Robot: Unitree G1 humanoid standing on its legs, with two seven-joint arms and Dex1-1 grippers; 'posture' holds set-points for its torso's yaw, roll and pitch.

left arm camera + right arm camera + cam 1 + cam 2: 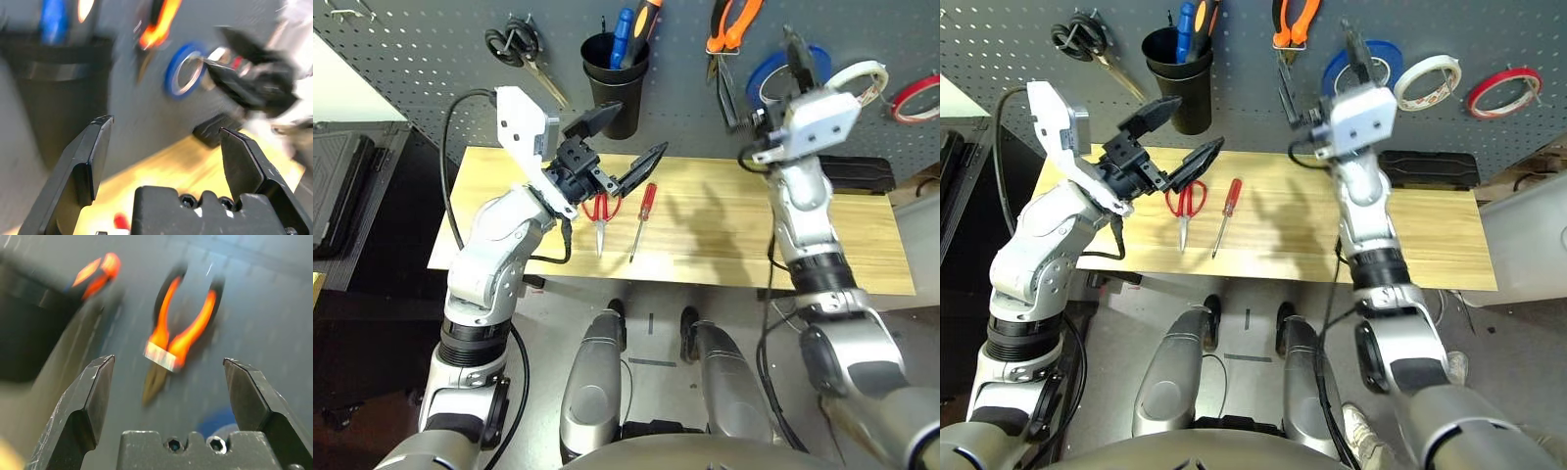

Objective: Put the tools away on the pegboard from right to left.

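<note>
Two tools on bare wood [734, 259], jaws open [619, 155]; pliers [1293, 24] seemingly hung.

The tabletop [724, 235] is smooth wood; the cup [619, 98], dark plastic.

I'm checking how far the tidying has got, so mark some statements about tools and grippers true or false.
1. The pliers hang on the pegboard. True.
2. The screwdriver lies in the black cup. False: the red-handled screwdriver lies on the table.
3. The red tape ring hangs on the pegboard. True.
4. The left gripper is shut. False: its fingers are spread open.
5. The red-handled scissors hang beside the white tape. False: they lie on the table.
</note>
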